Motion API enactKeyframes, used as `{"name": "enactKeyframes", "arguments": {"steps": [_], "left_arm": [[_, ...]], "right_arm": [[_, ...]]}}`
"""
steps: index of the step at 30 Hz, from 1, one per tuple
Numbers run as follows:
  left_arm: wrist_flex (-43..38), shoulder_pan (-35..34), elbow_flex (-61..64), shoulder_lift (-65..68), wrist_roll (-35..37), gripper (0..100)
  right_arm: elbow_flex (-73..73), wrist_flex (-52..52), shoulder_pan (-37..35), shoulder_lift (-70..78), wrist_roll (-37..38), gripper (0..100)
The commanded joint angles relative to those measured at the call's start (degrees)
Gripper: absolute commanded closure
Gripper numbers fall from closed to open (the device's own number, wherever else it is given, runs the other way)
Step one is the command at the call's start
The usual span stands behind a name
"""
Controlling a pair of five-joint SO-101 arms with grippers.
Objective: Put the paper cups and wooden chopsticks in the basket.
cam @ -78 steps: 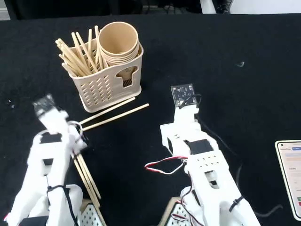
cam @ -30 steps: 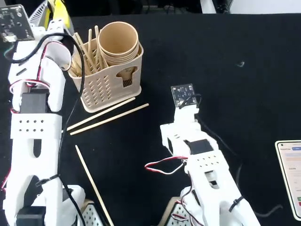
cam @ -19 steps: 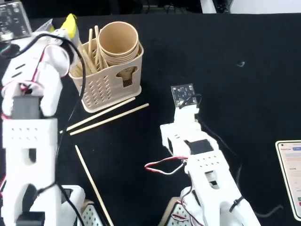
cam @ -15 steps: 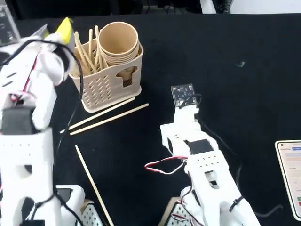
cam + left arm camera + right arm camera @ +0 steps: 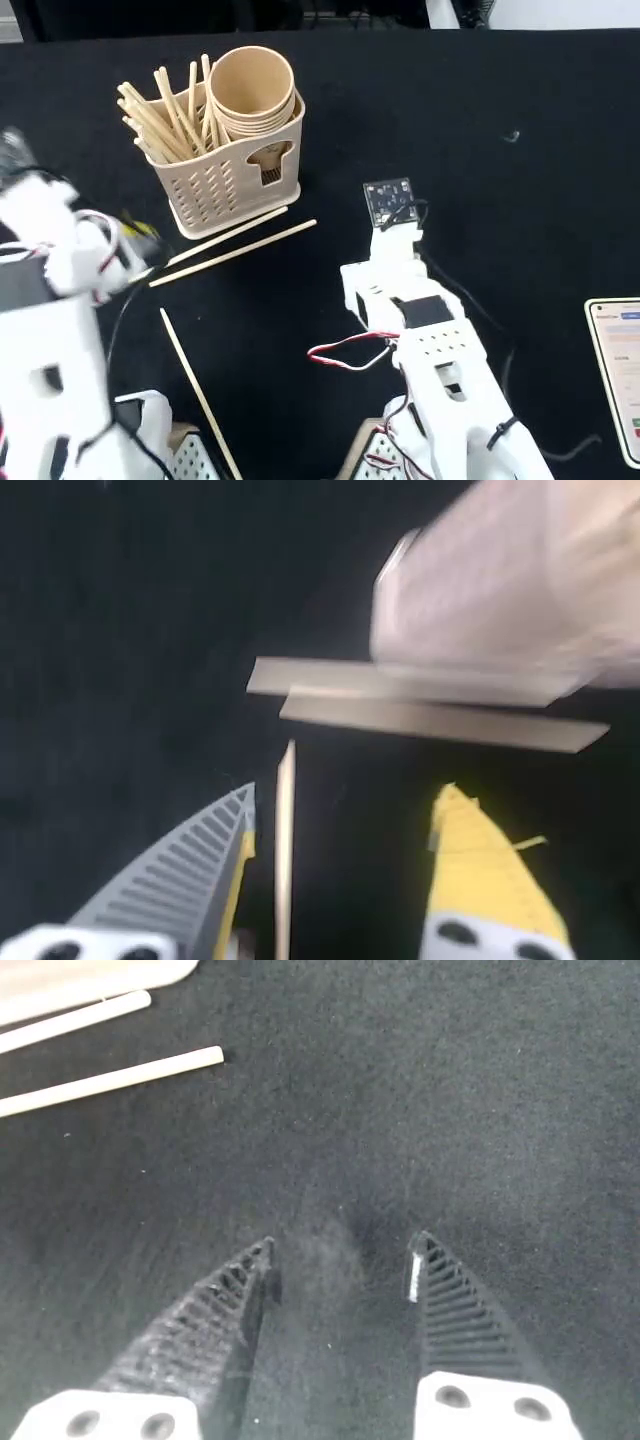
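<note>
The beige basket point(image 5: 235, 175) stands at the back left with stacked paper cups point(image 5: 252, 88) and several wooden chopsticks point(image 5: 165, 115) in it. Two chopsticks point(image 5: 240, 243) lie side by side in front of it, and a third point(image 5: 198, 388) lies nearer the front edge. My left gripper point(image 5: 135, 240) hangs open just left of the pair. In its wrist view the left gripper point(image 5: 345, 800) has the single chopstick point(image 5: 285, 850) between its fingers, untouched, with the pair point(image 5: 420, 702) and basket point(image 5: 520, 590) beyond. My right gripper point(image 5: 345, 1245) is open over bare cloth, chopstick ends point(image 5: 110, 1078) ahead.
The right arm point(image 5: 405, 300) sits mid-table, right of the loose chopsticks. A phone point(image 5: 617, 375) lies at the right edge. Black cloth point(image 5: 480, 120) covers the table, with open room at the back right.
The left arm went from the front left up to the basket, then swung back to hang high above the table beside the loose chopsticks. Fewer chopsticks lie at the front. The right arm kept still.
</note>
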Motion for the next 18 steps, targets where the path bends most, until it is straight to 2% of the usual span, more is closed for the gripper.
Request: {"name": "enactKeyframes", "arguments": {"steps": [1,5,10,13,18], "left_arm": [[-10.4,-0.3,18.1,2.3,0.6,72],[-25.8,-0.7,31.6,3.2,0.6,80],[-38.3,-0.2,42.9,3.2,0.7,85],[-43.1,-0.4,45.4,3.3,0.8,85],[-43.3,-0.2,45.3,3.2,0.7,85]], "right_arm": [[-0.1,-1.0,-0.6,-2.0,-0.4,78.3],[-0.1,-1.0,-0.5,-2.0,-0.4,78.3],[-0.1,-1.0,-0.5,-2.0,-0.4,78.3],[-0.1,-1.0,-0.5,-2.0,-0.4,78.3],[-0.1,-1.0,-0.5,-2.0,-0.4,78.3]]}}
